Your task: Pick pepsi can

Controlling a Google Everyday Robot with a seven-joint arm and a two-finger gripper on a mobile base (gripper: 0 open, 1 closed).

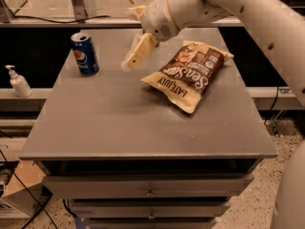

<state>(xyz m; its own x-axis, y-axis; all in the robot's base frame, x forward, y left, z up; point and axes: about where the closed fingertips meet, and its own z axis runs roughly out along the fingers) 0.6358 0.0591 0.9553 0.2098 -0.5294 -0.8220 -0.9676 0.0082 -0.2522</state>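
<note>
The pepsi can (pixel 85 54), blue with a round red-white-blue logo and a silver top, stands upright near the back left of the grey table (pixel 119 123). My gripper (pixel 130 38) hangs above the table's back middle, to the right of the can and apart from it. It is open and empty, with one cream finger (pixel 137 54) pointing down and to the left toward the can.
A brown and cream chip bag (pixel 188 74) lies to the right of the gripper. A white soap dispenser (pixel 19 81) stands on a lower ledge at the left. My white arm (pixel 248 18) crosses the upper right. Drawers sit under the table's front edge.
</note>
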